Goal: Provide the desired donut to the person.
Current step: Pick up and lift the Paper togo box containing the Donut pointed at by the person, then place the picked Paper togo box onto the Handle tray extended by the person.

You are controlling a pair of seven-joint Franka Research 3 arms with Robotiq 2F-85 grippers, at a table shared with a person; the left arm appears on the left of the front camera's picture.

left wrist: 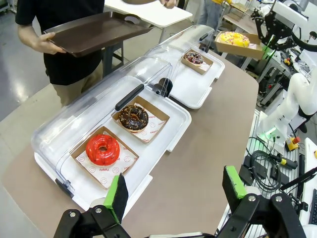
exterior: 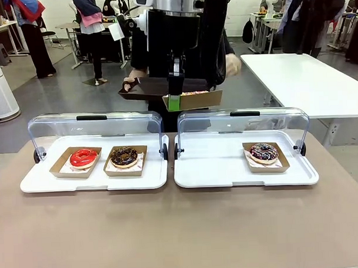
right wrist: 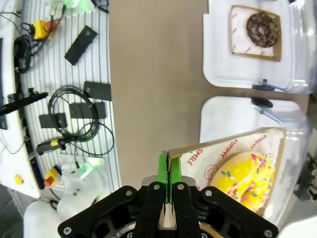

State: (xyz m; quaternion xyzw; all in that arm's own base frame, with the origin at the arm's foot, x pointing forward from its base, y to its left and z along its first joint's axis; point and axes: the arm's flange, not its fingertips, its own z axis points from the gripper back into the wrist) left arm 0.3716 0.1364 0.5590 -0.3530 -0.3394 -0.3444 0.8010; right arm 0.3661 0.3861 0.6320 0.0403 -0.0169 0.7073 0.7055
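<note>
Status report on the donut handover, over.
Right pincer shut on yellow donut's cardboard tray, held above the right display case. Left pincer open above the table. Person's brown tray held out; nothing visibly between.

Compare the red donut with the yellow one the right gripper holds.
Glaze: the red donut is plain and glossy; the yellow donut carries coloured sprinkles.
Place: the red donut rests in the left display case; the yellow donut's card tray is pinched at its edge by the right gripper, jaws shut, near the person's brown tray.
Both are ring donuts on paper-lined card trays.
</note>
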